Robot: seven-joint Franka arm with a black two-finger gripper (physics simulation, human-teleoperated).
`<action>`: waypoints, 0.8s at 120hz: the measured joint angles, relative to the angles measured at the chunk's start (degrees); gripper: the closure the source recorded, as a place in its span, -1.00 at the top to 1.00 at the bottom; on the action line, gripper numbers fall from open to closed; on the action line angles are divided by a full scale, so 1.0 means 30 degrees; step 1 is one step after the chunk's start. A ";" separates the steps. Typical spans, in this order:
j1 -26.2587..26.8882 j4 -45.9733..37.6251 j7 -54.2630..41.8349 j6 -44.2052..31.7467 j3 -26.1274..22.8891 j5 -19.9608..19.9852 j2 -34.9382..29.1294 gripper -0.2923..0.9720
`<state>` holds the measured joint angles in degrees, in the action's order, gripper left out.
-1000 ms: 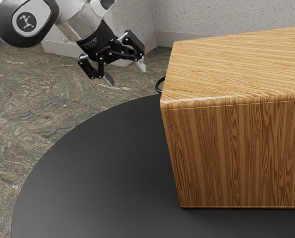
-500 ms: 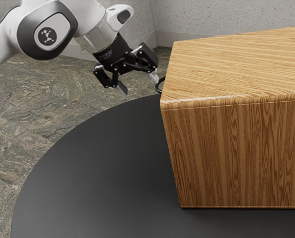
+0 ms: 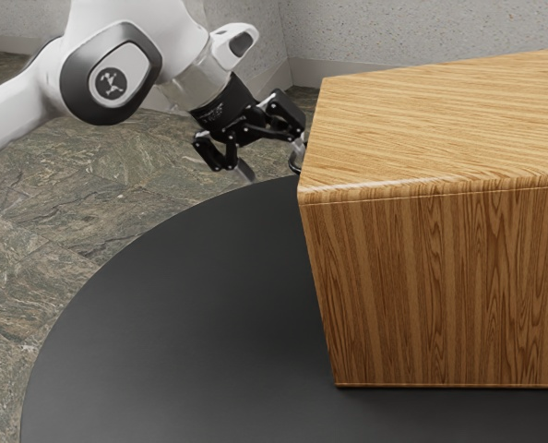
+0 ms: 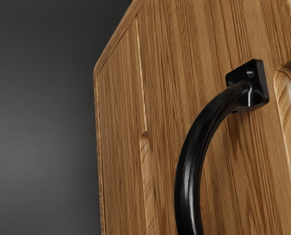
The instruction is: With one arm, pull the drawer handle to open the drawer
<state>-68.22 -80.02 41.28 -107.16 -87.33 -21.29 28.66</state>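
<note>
**Clerk:** Item one, the task's thing?

**Checker:** Drawer handle (image 3: 294, 162): a black, bowed loop. It sits on the face of the wooden cabinet (image 3: 440, 258) that is turned toward the white arm (image 3: 108, 83). In the wrist view it arcs out from a square black mounting plate (image 4: 248, 81) on the wood-grain drawer front (image 4: 135, 161).

**Clerk:** Item two, the claw?

**Checker:** Claw (image 3: 272, 157): black, two fingers, spread apart, nothing clamped. The far finger stands just beside the handle. The near finger (image 3: 244, 170) hangs over the desk's rim. Whether either finger touches the handle, cannot tell.

**Clerk:** Its carrier?

**Checker:** The arm, entering from the exterior view's upper left, hand tilted toward the cabinet.

**Clerk:** Furniture?

**Checker:** Cabinet: light striped wood, standing on a round black desk (image 3: 182, 323). Stone-patterned floor (image 3: 62, 185) lies around the desk.
</note>
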 joint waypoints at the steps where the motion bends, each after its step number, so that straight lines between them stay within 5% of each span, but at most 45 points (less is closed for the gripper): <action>1: 0.0017 0.0005 -0.0008 -0.0044 0.0041 0.0000 0.0005 0.54; 96: -0.0009 -0.0450 -0.0529 -0.0938 0.1091 0.0044 0.0179 0.53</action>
<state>-68.25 -81.37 39.70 -109.98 -84.06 -21.16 29.20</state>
